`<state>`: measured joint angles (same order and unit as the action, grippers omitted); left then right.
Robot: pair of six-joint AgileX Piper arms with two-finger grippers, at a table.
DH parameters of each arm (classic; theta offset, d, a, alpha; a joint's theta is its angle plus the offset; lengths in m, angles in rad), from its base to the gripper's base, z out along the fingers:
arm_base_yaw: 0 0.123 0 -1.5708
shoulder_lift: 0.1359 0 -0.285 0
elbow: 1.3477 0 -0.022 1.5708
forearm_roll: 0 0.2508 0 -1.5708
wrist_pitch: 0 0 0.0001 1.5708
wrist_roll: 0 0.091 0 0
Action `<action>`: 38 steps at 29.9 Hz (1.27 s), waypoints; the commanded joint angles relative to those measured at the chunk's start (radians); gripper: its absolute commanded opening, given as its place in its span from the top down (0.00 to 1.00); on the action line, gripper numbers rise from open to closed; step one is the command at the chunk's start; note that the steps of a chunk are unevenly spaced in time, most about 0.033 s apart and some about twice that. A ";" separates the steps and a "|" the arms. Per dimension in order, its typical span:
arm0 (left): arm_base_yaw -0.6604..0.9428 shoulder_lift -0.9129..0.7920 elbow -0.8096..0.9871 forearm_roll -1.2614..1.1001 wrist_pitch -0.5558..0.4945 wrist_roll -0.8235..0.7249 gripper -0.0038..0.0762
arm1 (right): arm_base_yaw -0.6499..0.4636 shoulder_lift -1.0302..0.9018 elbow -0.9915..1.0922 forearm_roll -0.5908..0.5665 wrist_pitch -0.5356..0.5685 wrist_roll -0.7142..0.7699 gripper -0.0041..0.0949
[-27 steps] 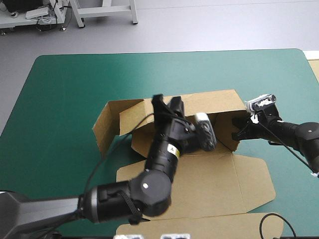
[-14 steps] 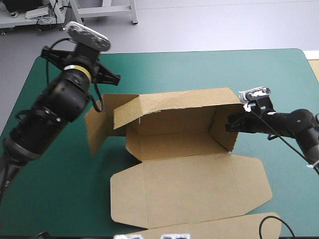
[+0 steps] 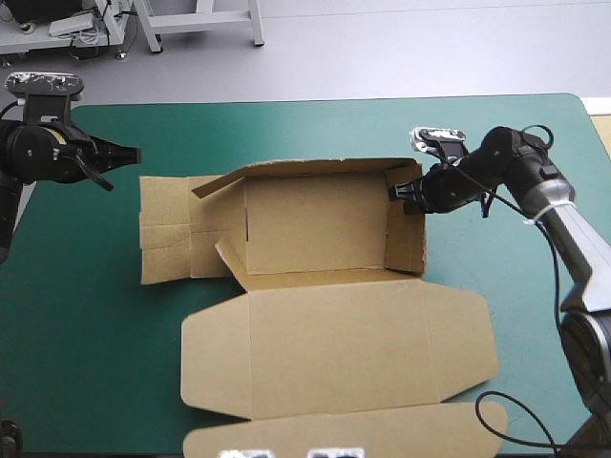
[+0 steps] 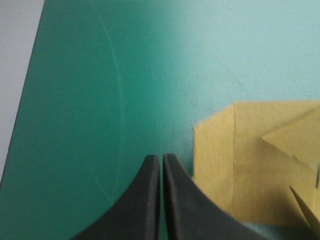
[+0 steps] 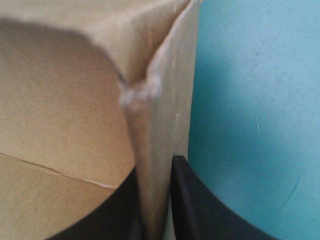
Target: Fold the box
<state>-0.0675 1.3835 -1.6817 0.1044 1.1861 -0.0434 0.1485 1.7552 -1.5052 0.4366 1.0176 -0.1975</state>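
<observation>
The brown box (image 3: 315,224) lies mid-table as an open tray. Its far wall and right wall (image 3: 406,239) stand up, its left end panel (image 3: 167,229) lies flat on the teal-green cover, and its lid (image 3: 334,348) lies flat toward the near edge. My right gripper (image 3: 396,189) is at the far right corner, opening around the right wall's top edge; in the right wrist view the board (image 5: 150,130) runs between the fingers (image 5: 155,172). My left gripper (image 3: 134,151) is shut and holds nothing, above bare cover just beyond the flat left panel (image 4: 250,165), with its tips (image 4: 161,159) meeting.
The lid's front flap (image 3: 334,434) reaches the table's near edge. A loose side flap (image 3: 229,176) tilts up at the box's far left corner. Bare teal-green cover (image 3: 315,124) runs along the far side and down the left (image 3: 76,315).
The left arm swung off the box to the table's far left corner. The left end panel dropped flat. The box slid left and farther away, with the right gripper still around its right wall.
</observation>
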 commanded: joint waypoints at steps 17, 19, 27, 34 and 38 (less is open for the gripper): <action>0.013 -0.020 -0.031 -0.078 0.043 0.083 0.94 | 0.000 -0.085 -0.434 -0.184 0.232 0.167 0.51; 0.013 -0.020 -0.031 -0.078 0.052 0.090 0.94 | 0.000 -0.120 -0.421 -0.187 0.232 0.197 0.51; 0.013 -0.020 -0.031 -0.080 0.058 0.111 0.94 | 0.000 -0.119 -0.274 -0.154 0.211 0.251 0.51; 0.013 -0.020 -0.031 -0.082 0.080 0.134 0.94 | 0.000 0.021 -0.253 -0.111 0.180 0.243 0.51; 0.013 -0.020 -0.031 -0.082 0.080 0.134 0.94 | 0.000 0.102 -0.253 -0.051 0.180 0.226 0.51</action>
<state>-0.0550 1.3885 -1.6817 0.0283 1.2531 0.0904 0.1505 1.8615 -1.7334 0.3271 1.2240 0.0487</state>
